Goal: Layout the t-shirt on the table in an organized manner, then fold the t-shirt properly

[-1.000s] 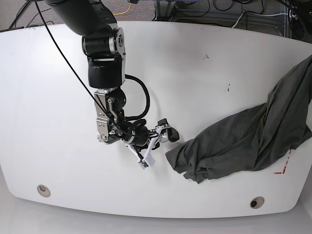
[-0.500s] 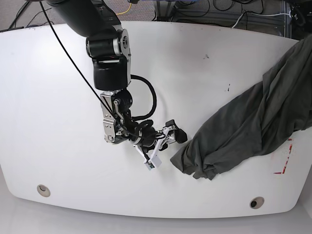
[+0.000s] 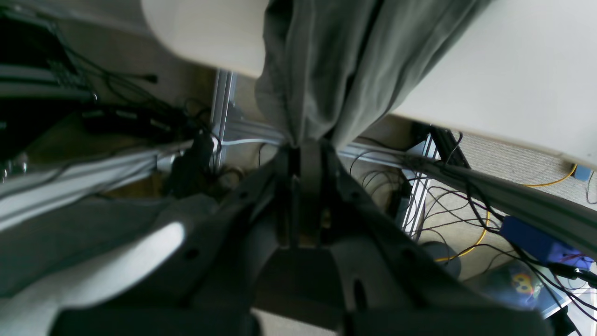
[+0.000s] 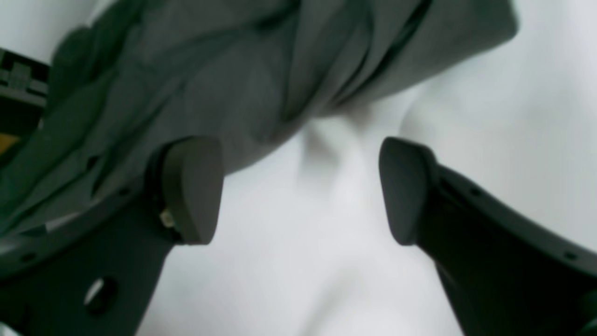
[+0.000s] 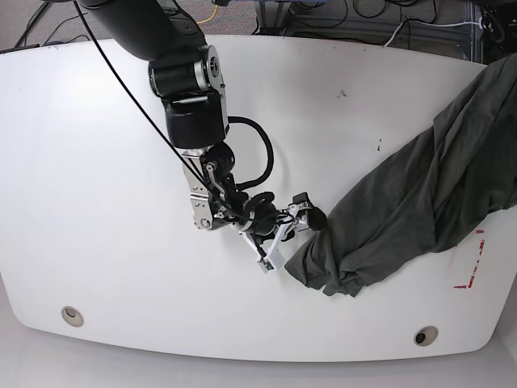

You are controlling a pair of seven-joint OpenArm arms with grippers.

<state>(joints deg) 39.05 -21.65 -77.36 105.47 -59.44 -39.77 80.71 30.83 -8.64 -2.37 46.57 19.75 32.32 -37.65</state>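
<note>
Two arms are at work. My left gripper (image 3: 298, 154) is clamped tight on a bunched fold of the shirt (image 5: 420, 210), holding it past the table (image 5: 97, 202) edge, so the cloth stretches from the far right corner down to a crumpled end lying near the front. My right gripper (image 4: 298, 191) sits low over the table with jaws spread wide, one finger (image 4: 191, 186) just at that crumpled end, gripping nothing.

We see the t-shirt (image 5: 412, 210) stretched across the table (image 5: 97, 202) at its right side, one end raised past the far right edge. Our right gripper (image 5: 297, 228) sits just left of its near end.
</note>
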